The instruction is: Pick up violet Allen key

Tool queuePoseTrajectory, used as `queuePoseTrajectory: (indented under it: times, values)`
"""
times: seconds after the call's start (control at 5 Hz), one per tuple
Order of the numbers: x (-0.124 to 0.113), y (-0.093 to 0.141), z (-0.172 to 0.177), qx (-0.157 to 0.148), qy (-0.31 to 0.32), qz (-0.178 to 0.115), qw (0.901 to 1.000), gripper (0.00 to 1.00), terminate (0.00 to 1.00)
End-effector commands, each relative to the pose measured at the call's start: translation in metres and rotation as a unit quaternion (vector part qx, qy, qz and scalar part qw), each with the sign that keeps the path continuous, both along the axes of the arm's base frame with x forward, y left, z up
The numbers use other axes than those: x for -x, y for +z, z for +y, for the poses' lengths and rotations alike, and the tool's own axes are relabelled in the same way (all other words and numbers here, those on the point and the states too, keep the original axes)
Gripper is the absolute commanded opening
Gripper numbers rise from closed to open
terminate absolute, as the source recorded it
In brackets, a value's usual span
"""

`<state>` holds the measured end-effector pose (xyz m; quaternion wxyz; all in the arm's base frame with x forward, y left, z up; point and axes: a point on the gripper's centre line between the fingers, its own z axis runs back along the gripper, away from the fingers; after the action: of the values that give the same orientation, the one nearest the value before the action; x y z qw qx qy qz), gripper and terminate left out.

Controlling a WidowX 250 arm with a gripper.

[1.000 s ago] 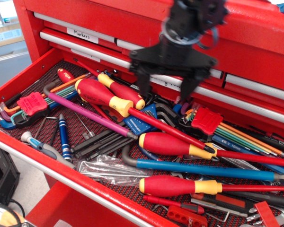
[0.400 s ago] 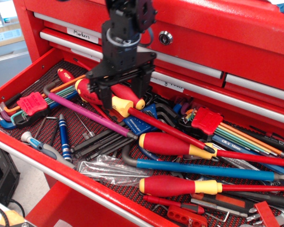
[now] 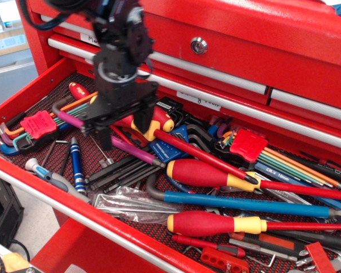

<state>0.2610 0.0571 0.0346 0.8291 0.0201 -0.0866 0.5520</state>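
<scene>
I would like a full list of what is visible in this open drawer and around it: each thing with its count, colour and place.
violet Allen key: one, violet, lying diagonally at drawer's left-centre, partly under the gripper
red-and-yellow screwdrivers: at least four, red handles with yellow collars, centre of the drawer
blue hex key: one, blue, long, lying across the front centre
red holders of coloured keys: two, red, one at left, one at right
small blue driver: one, blue, front left
drawer: one, red, open, with a dark liner
cabinet lock: one, silver, on the red cabinet front above
gripper: one, black, fingers spread, low over the violet key
</scene>
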Motion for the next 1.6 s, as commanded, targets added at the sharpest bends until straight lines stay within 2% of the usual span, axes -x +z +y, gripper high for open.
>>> queuePoseTrajectory:
  times: [0.0,0.2,0.4,0.6,0.8,1.0,1.2,1.4]
  values:
    - [0.006,-0.015,0.016,-0.015,-0.024,-0.027,0.9992,1.00,0.00]
    - [0.005,-0.033,0.021,-0.008,-0.016,-0.025,0.9995,1.00,0.00]
    - [0.001,-0.044,0.020,0.005,-0.002,-0.024,0.9997,0.00,0.00]
    - [-0.001,-0.039,0.017,-0.002,0.006,-0.020,0.9998,0.00,0.00]
    - [0.005,-0.004,0.002,-0.076,0.052,-0.036,0.9951,0.00,0.00]
    - [0.003,0.029,-0.001,-0.134,0.082,-0.055,0.9860,0.00,0.00]
    - [-0.004,0.058,0.000,-0.177,0.100,-0.080,0.9758,0.00,0.00]
    - [-0.010,0.099,-0.001,-0.198,0.084,-0.067,0.9742,0.00,0.00]
